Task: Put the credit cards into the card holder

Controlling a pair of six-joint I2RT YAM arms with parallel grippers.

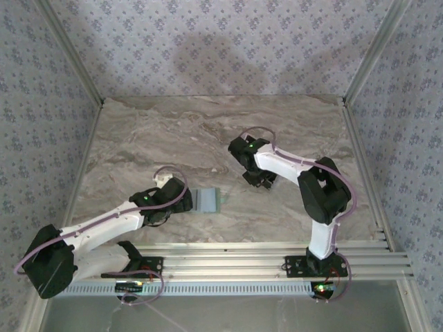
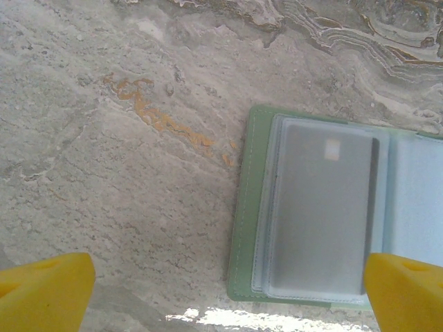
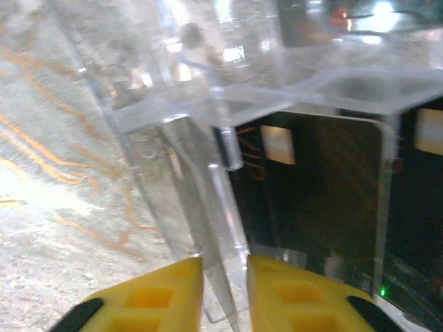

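Observation:
The card holder (image 1: 208, 199) lies open on the marble, pale green with clear sleeves. In the left wrist view its green cover (image 2: 242, 207) sits at the right, and one credit card (image 2: 322, 207) shows grey through a frosted sleeve. My left gripper (image 1: 185, 200) (image 2: 225, 287) hovers over the holder's left edge, wide open and empty. Black credit cards (image 3: 318, 194) (image 3: 422, 200) stand in a clear plastic rack (image 3: 180, 111). My right gripper (image 1: 257, 180) (image 3: 225, 277) is down at this rack. Its jaws stand a narrow gap apart, astride a clear wall, not on a card.
The marble table (image 1: 208, 131) has bare room behind and to the left of both arms. Aluminium rails (image 1: 263, 259) run along the near edge. Patterned walls and metal posts (image 1: 370, 59) close in the sides and back.

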